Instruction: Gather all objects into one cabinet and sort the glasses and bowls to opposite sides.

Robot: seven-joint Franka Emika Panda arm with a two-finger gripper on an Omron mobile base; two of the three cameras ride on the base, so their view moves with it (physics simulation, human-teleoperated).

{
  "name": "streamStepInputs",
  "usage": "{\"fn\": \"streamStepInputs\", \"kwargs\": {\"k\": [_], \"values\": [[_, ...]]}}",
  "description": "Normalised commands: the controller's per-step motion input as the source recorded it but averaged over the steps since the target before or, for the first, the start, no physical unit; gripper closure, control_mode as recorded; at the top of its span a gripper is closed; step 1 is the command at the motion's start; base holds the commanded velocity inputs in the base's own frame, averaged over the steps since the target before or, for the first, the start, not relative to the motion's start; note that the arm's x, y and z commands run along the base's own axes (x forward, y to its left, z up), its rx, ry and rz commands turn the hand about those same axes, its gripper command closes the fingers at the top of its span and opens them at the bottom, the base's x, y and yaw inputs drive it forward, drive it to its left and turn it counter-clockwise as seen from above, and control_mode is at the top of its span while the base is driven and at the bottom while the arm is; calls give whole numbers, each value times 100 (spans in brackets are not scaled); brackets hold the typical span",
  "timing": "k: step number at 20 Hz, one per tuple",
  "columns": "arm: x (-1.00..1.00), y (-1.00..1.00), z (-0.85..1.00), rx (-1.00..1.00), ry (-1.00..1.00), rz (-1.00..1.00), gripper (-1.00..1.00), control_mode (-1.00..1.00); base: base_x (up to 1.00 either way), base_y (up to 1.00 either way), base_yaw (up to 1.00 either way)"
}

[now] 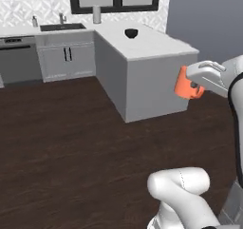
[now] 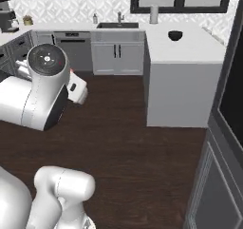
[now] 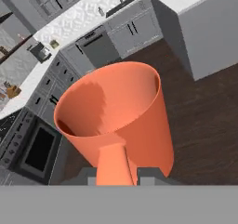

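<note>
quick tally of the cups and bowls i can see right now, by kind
orange mugs: 1, the orange mug held in the hand above the dark wood floor
dark bowls: 1, the bowl on the white counter
total: 2

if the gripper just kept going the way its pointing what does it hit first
Probably the dark wood floor, near the grey base cabinets. The gripper is shut on the orange mug, and the hand view looks down past the mug's rim at open floor. Depth is unclear, so take this loosely.
</note>
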Motion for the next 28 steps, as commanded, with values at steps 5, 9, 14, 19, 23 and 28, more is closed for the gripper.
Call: {"fn": "streamStepInputs", "kwargs": {"k": [5,9,14,19,23,28], "values": [[0,0,0,0,0,0,100,100,16,67,67],[0,0,0,0,0,0,100,100,24,67,68],[0,0,0,0,0,0,100,100,22,50,67],[0,0,0,0,0,0,100,100,27,4,66],[0,0,0,0,0,0,100,100,57,0,50],[0,0,0,0,0,0,100,100,93,0,49]]}}
